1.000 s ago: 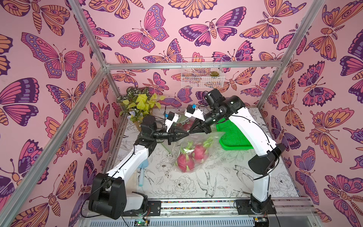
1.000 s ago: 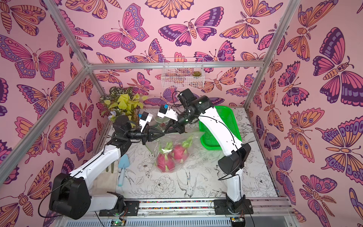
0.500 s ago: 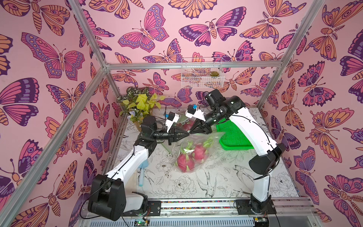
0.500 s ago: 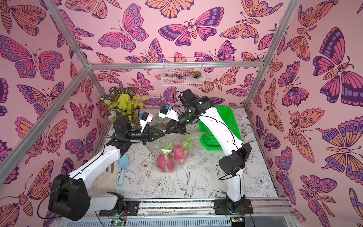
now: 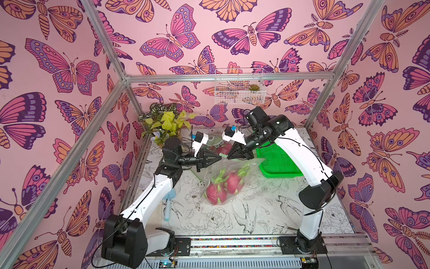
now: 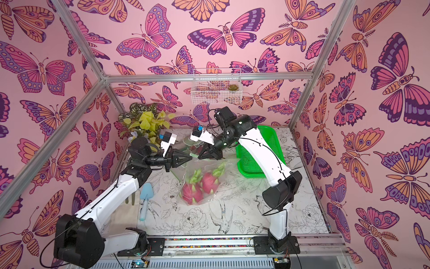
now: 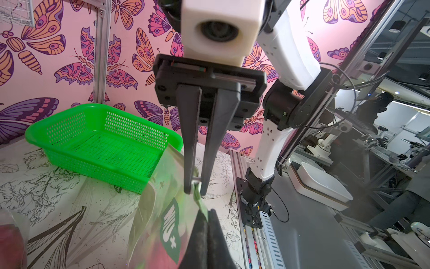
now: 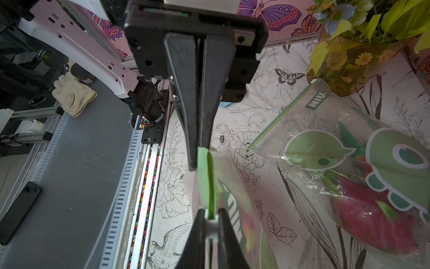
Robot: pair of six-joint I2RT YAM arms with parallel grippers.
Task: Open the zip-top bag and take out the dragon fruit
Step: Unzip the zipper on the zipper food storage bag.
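Clear plastic bag (image 5: 222, 173) hangs below my left gripper (image 5: 220, 158), which is clamped on its green zip strip (image 8: 204, 172); two pink dragon fruit (image 5: 233, 184) sit inside. My right gripper (image 5: 229, 156), tip to tip with it, pinches the white slider (image 8: 211, 224). I'd hold left firm and draw the slider straight along the strip.

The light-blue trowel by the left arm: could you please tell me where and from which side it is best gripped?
Probably take the trowel by its slim handle, jaws across its width, coming down from above: it lies flat on the table, handle pointing toward the front rail, and its broad blade sits beside the left arm.
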